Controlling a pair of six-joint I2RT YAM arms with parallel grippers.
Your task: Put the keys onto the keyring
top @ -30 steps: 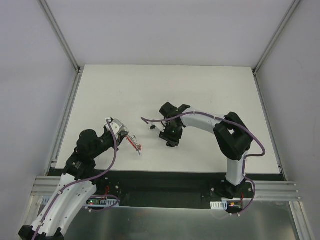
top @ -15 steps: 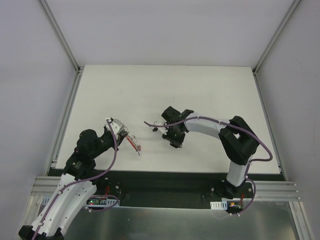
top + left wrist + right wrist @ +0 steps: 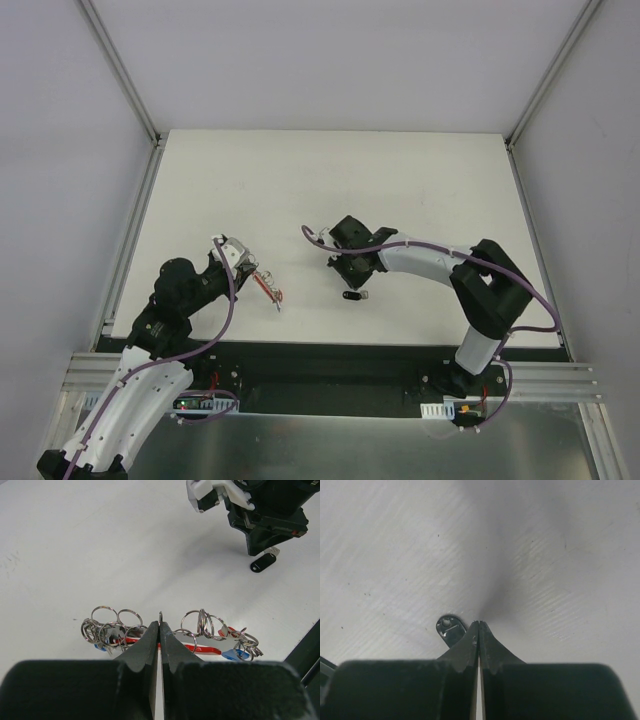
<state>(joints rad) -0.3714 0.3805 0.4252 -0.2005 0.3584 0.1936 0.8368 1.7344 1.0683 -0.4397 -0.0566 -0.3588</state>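
Top view: since a second ago the right gripper (image 3: 352,280) has swung toward 4 o'clock and its jaws have gone from spread to pressed together. The black key (image 3: 351,296) now lies on the table (image 3: 420,180) at the gripper's 6 o'clock, just beside the tips. I see no change at the left gripper (image 3: 248,268), with the keyring (image 3: 270,290) at its tip. Rings too small to sort here.

Left wrist: left gripper (image 3: 159,630) clamped on a thin ring edge of the keyring (image 3: 200,630); the bunch fans to 9 and 3 o'clock, its lower part hidden by the fingers. Black key (image 3: 262,563) far off at 1 o'clock.

Right wrist: jaws meet, no gap. Black key (image 3: 450,627) head at 9 o'clock, touching a finger, its blade hidden. I can't tell whether it is pinched.
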